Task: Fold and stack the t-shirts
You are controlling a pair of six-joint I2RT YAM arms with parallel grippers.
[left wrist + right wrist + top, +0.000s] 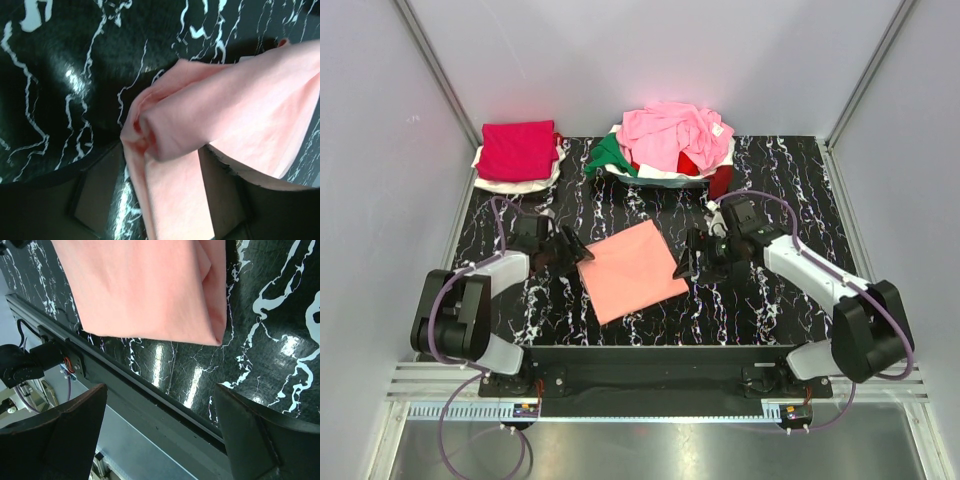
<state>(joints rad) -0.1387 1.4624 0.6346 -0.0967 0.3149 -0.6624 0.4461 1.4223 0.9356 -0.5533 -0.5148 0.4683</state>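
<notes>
A salmon-orange t-shirt [632,270] lies folded into a flat square on the middle of the black marble mat [770,180]. My left gripper [582,255] is at its left corner. In the left wrist view the shirt's [240,100] bunched edge runs between the parted fingers [95,195], and a strip of mat shows beside one of them, so the gripper [160,200] is open around the cloth. My right gripper [685,268] is open just off the shirt's right corner. That corner [145,285] lies ahead of the gripper [161,389], which has nothing between its fingers.
A crimson-magenta folded shirt [518,150] rests on a white one [515,184] at the back left. At the back centre is a loose heap of pink [670,130], green [608,155], red [690,162] and white [660,176] shirts. White walls enclose the mat.
</notes>
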